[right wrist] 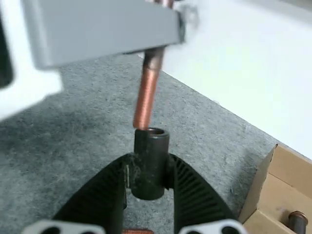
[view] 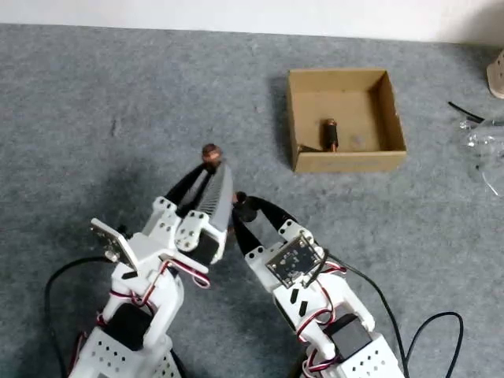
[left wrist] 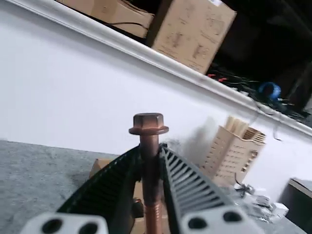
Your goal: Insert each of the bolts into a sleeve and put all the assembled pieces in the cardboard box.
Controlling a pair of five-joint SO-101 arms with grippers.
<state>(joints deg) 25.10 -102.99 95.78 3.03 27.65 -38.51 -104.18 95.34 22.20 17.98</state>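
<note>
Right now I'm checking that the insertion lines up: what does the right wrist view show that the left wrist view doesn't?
Right wrist only: the black sleeve clamped in the right jaws, the tip of the bolt at its mouth, and an assembled piece in the cardboard box. Left wrist only: the bolt's hex head above the left jaws, and a slatted holder by the wall. Both: the bolt's copper shank, the box, grey carpet, white wall.

Grey carpet (view: pixel 79 118) (white wall (view: pixel 236 12) behind).
</note>
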